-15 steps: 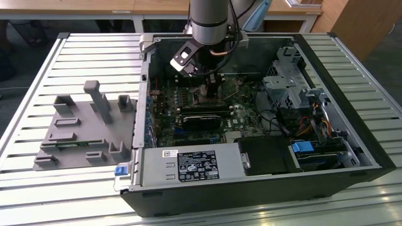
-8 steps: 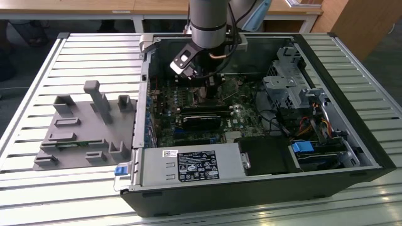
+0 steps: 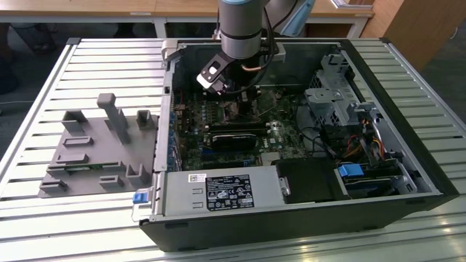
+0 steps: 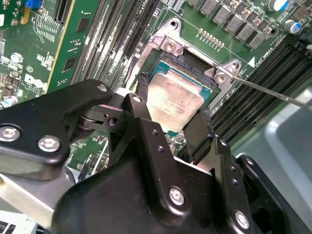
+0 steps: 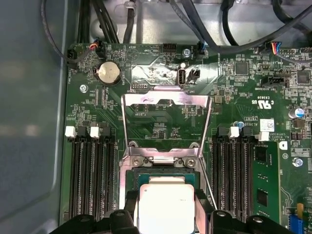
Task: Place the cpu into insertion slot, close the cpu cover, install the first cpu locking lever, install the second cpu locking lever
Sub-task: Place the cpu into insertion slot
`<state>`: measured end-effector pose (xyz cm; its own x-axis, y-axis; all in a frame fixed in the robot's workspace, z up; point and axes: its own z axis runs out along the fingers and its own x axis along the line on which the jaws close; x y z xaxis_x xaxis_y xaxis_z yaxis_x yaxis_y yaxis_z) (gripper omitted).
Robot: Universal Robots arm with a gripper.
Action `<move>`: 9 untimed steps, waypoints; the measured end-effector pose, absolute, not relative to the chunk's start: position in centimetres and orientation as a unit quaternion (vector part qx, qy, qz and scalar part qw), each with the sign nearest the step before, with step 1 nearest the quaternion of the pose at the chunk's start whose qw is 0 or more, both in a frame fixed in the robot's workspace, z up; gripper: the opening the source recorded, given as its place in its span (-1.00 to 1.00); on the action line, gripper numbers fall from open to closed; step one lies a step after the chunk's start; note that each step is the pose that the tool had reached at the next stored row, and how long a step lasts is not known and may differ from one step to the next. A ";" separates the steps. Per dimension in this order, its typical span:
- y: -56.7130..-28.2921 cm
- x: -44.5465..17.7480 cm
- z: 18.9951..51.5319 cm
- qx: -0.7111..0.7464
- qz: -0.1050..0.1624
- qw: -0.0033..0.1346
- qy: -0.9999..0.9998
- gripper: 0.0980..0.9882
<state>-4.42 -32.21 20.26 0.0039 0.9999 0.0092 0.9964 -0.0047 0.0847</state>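
**Cpu clamped over the insertion slot**

You are seeing the gripper (image 4: 171,111) clamping the cpu (image 4: 175,97) between its two black fingers (image 4: 142,95), one on each opposite edge. The cpu is sitting directly over the insertion slot (image 5: 163,174); you cannot tell whether it is touching. The cpu cover (image 5: 165,99) is standing swung open. In the exterior view's upper middle, the arm (image 3: 240,27) is reaching into the open computer case (image 3: 291,224).
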 end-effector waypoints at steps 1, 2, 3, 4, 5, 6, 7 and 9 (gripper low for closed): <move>-32.2 -4.4 20.2 0.708 0.033 0.027 0.705 0.00; -32.2 -4.4 20.1 0.708 0.033 0.027 0.705 0.00; -32.2 -4.4 20.1 0.708 0.033 0.027 0.705 0.00; -32.2 -4.4 20.0 0.709 0.033 0.027 0.704 0.00; -32.2 -4.4 20.0 0.709 0.033 0.027 0.704 0.00; -32.2 -4.4 19.9 0.709 0.033 0.027 0.704 0.00; -32.2 -4.4 19.9 0.709 0.033 0.027 0.704 0.00; -32.2 -4.4 19.7 0.709 0.033 0.027 0.704 0.00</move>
<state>-4.44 -32.21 19.75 0.0058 0.9999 0.0089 0.9964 -0.0065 0.0845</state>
